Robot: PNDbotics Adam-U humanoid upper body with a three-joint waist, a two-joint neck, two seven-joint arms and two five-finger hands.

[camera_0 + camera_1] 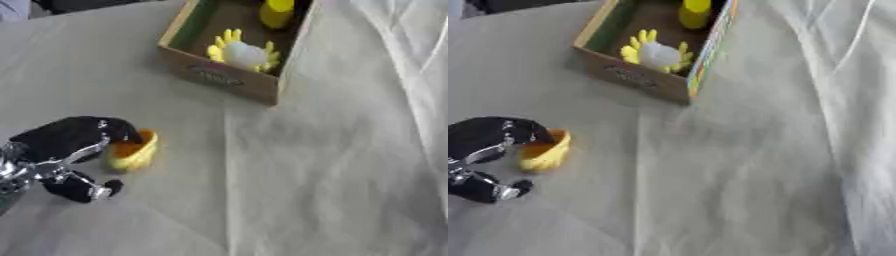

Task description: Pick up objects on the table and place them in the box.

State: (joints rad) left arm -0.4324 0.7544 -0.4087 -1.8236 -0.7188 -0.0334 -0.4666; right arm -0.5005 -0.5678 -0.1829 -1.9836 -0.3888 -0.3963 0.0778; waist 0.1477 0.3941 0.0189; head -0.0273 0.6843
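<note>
Left hand [74, 137]: at the table's near left, fingers curled over and into a small yellow cup [136, 152], thumb low on the near side; it appears to be closing on the cup, though whether the thumb touches the cup cannot be told.
Cup: yellow outside, orange inside, lying tilted on the cloth [306, 175], open end toward the hand; not yet lifted, as far as can be seen.
Right hand: not visible in either view.
Box [223, 77]: cardboard, open-topped, at the far centre of the table, well apart from the cup.
Box contents: a yellow-petalled flower toy [245, 54] with a pale centre near the front wall; a yellow bottle-like thing [276, 12] at the back, partly cut off by the frame edge.
Done so far: two things already lie in the box.
Left to do: the cup must be lifted, carried up and to the right, and dropped in; no other loose thing shows on the cloth, so this is likely the last one.
</note>
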